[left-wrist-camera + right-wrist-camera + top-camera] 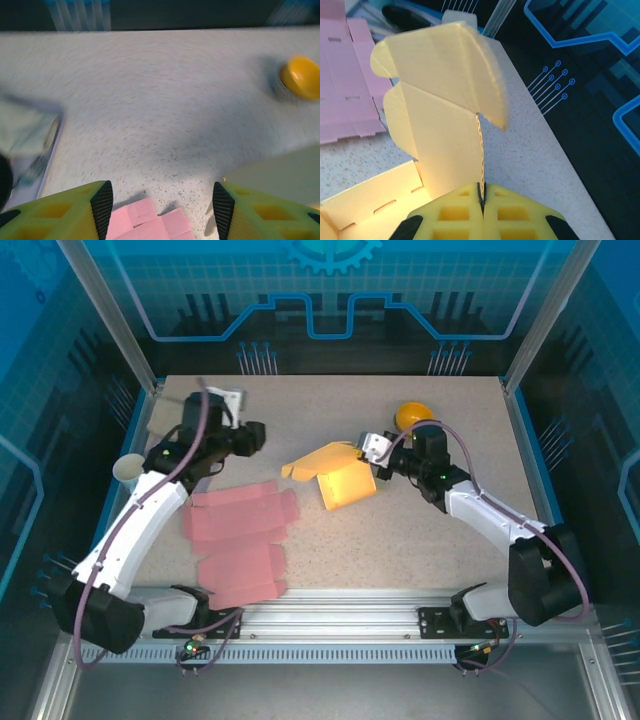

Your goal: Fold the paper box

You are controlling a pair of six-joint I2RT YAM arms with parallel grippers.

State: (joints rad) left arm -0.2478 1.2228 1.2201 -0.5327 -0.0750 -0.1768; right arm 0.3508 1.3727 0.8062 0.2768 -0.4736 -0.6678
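A half-formed yellow paper box (340,478) stands in the middle of the table, one flap reaching left. My right gripper (378,452) is shut on the edge of the box's raised lid; in the right wrist view the corrugated edge of the yellow box (440,100) runs straight into the closed gripper (481,195). My left gripper (255,435) hovers left of the box, above the table. In the left wrist view the left gripper (160,205) is open with nothing between its fingers, and a pale flap of the box (280,172) lies at the right.
Flat pink box blanks (240,540) lie at the near left, their tabs (150,222) below my left gripper. A yellow round object (412,415) sits behind the right gripper. A small white cup (128,468) stands at the left edge. A cloth (162,420) lies far left.
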